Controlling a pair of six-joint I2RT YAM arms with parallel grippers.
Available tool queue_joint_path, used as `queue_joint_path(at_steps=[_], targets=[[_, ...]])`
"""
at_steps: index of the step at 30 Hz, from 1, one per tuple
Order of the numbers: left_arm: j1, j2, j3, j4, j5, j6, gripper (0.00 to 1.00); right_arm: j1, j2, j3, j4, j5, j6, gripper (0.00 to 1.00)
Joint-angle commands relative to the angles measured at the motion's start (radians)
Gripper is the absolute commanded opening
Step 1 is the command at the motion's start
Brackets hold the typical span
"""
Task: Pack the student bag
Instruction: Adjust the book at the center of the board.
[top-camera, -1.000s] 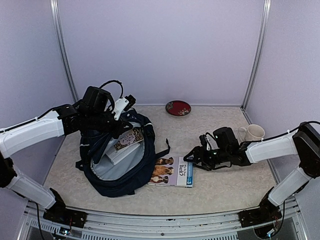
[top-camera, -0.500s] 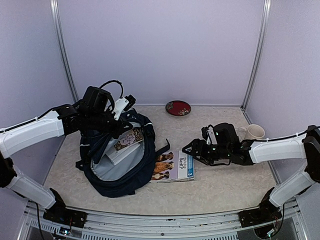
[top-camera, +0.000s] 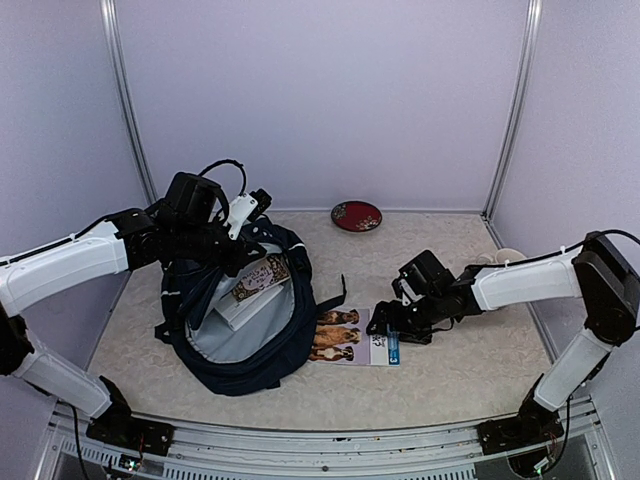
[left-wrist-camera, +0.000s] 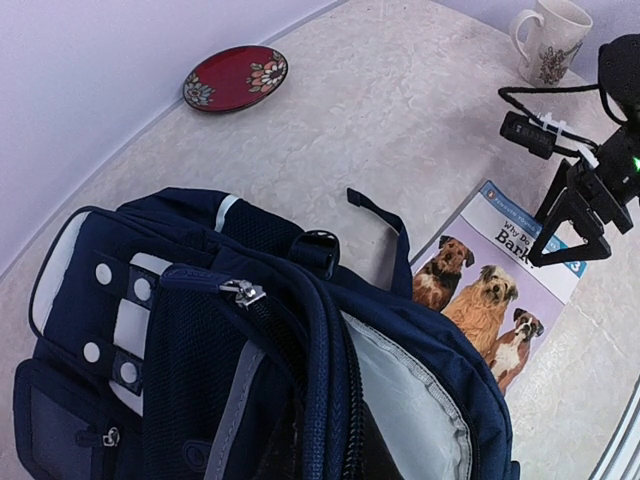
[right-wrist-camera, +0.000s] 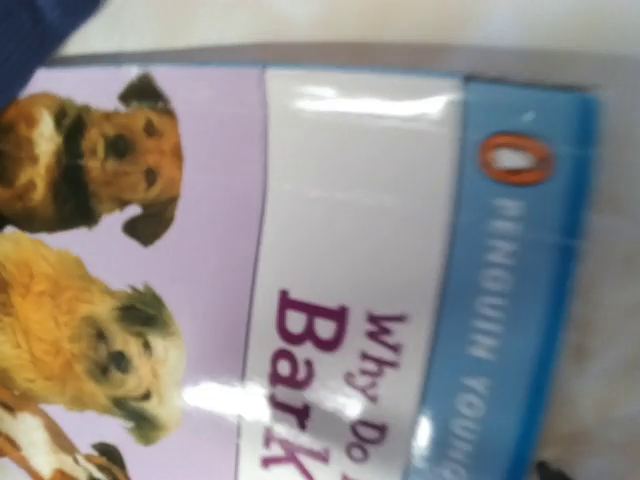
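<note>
student bag (top-camera: 250, 338) long axis far-to-near, left fingers (top-camera: 232, 256) gripping its rim, right fingers (left-wrist-camera: 552, 218) spread

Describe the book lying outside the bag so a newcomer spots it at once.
Find the large navy blue fabric backpack lying open left of centre. Flat on the pale marbled table at its right side lies a thin lilac paperback. Only it shows three dogs on its cover and a blue edge band.

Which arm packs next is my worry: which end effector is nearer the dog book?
Right. The right end effector hangs open just over the dog book, at its blue edge; the left end effector is shut on the student bag, at its far rim, across the bag from the book.
</note>
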Motion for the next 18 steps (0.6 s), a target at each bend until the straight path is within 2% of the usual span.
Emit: queue_joint_path(at_steps=[1,4,8,12,16,18], targets=[[-0.009,-0.022,0.03,0.136,0.04,-0.022,0.0,0.009,0.061,-0.016,0.055,-0.15,-0.02,0.89],[-0.01,-0.023,0.028,0.137,0.037,-0.02,0.0,0.008,0.018,-0.08,0.283,-0.273,0.042,0.88],[-0.009,-0.021,0.029,0.137,0.039,-0.021,0.0,0.005,-0.019,-0.113,0.504,-0.345,0.111,0.85],[-0.009,-0.018,0.029,0.137,0.041,-0.022,0.0,0.006,0.014,-0.109,0.703,-0.415,0.187,0.82],[-0.009,-0.019,0.028,0.138,0.039,-0.022,0.0,0.006,0.04,-0.129,0.902,-0.444,0.28,0.77],[-0.009,-0.021,0.028,0.137,0.039,-0.022,0.0,0.01,0.029,-0.124,0.925,-0.412,0.277,0.74]])
